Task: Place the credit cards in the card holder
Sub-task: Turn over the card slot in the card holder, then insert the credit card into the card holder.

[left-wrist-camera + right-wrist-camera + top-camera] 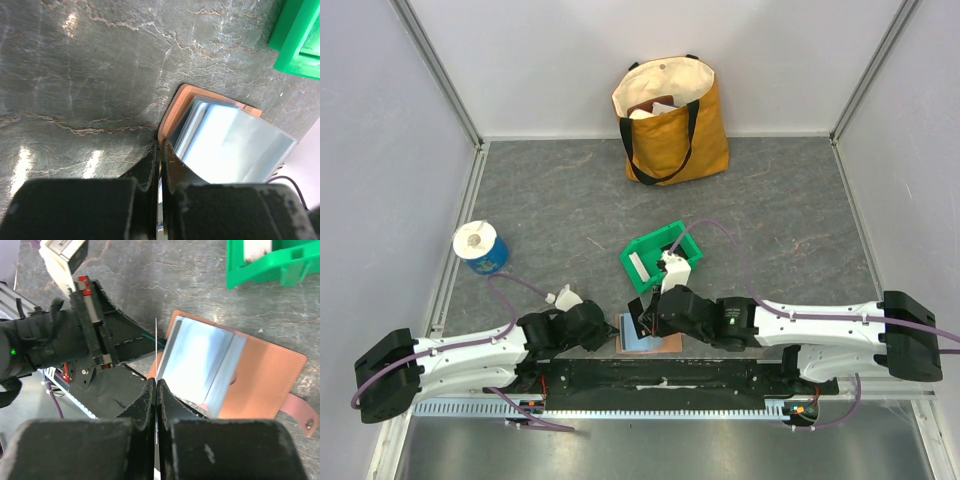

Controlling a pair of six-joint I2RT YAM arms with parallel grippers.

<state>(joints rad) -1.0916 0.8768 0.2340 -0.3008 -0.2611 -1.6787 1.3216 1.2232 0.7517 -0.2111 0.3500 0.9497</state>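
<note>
A terracotta-brown leather folding card holder [265,380] lies open and flat at the middle of the table's near edge, its glossy light blue-grey lining [200,360] facing up and its snap tab [300,412] stretched out to one side. The end opposite the tab sits between the closed left fingers [150,160]. A thin black card [156,340], seen edge-on, stands upright in the closed right fingers [147,400], just beside that same end

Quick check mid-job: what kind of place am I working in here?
Probably a lab test cell: white walls on aluminium posts enclose a grey stone-look table, with a tote bag as prop.
</note>
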